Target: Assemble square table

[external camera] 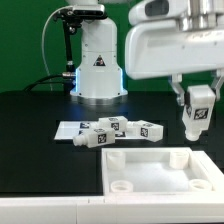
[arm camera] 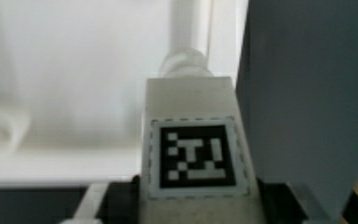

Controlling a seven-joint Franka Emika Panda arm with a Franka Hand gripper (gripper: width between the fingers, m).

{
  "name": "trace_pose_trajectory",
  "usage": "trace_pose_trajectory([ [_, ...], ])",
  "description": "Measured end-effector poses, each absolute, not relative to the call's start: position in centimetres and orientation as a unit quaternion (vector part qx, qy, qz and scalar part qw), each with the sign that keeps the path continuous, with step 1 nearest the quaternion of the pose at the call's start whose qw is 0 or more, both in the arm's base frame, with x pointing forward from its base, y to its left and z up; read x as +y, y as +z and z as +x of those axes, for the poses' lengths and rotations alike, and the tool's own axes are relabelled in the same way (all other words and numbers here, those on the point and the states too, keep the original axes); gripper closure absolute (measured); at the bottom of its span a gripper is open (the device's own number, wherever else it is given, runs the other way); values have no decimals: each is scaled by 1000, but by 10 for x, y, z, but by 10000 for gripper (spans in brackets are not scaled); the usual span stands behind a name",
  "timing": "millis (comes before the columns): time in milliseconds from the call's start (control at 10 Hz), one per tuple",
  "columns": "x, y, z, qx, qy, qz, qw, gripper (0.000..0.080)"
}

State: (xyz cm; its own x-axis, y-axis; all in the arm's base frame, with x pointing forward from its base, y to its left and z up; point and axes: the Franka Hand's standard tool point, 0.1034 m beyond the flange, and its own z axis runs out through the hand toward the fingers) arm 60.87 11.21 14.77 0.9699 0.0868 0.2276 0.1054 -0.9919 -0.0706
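Exterior view puts the square tabletop [external camera: 150,168] at the near edge of the black table [external camera: 30,150], lying flat with its round corner holes facing up. Above its near corner on the exterior view's right hangs one leg [external camera: 196,118], upright and off the surface. The gripper [external camera: 197,104] has its fingers closed narrowly on the leg's upper part. The wrist view looks down the length of that leg [arm camera: 195,120], its square tag toward the camera, with the white slab [arm camera: 69,100] on one side and dark table on the other.

The loose legs [external camera: 118,131] lie clustered on the marker board [external camera: 66,130], farther back and toward the exterior view's left, in front of the robot base [external camera: 97,70].

The step in hand looks like seating this leg in a corner hole. The risk is misalignment: the leg's end hides the hole from the wrist camera, so a slightly offset descent could catch the hole's rim, tilt the leg in the grip or push the slab across the table.
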Motion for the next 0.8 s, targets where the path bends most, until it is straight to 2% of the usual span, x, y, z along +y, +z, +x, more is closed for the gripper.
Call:
trace_pose_trajectory([
  [100, 116, 153, 624, -84, -154, -984, 26, 514],
  [300, 116, 152, 625, -82, -216, -973, 27, 514],
  [600, 113, 145, 624, -81, -196, -977, 26, 514],
  [800, 115, 137, 637, -82, -214, -973, 25, 514],
])
